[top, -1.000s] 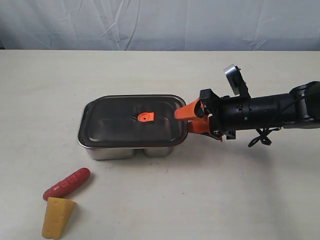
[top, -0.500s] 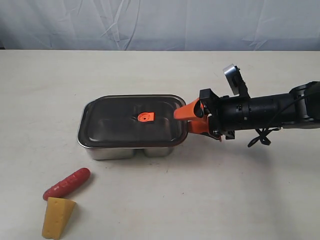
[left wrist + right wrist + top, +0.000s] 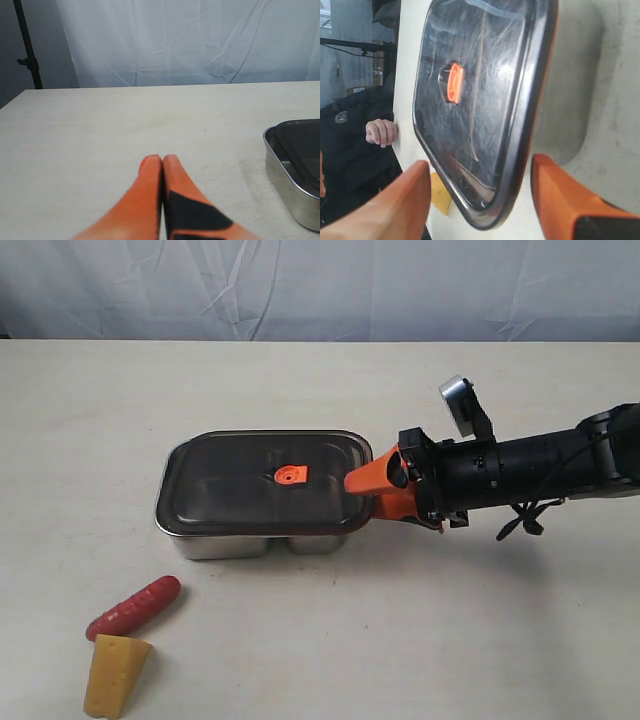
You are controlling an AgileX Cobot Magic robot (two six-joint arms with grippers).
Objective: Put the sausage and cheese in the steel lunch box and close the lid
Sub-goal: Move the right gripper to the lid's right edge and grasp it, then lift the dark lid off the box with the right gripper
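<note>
Could drag the whole steel lunch box (image 3: 225,540) sideways or upward if the seal grips while the lid (image 3: 230,490) is lifted by one edge; could also lose a shallow bite. Lid on the box, its right edge between the spread fingers of the right gripper (image 3: 368,492), not yet pinched. Left gripper (image 3: 162,159) pressed together, holding nothing. Cheese (image 3: 115,675) and sausage (image 3: 133,607) near-left, well apart from the right gripper.

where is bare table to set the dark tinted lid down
Free: table between the shiny steel lunch box and the white curtain; also the stretch right of the red toy sausage and yellow cheese wedge. Crowded: the box's right end, at the right gripper.
</note>
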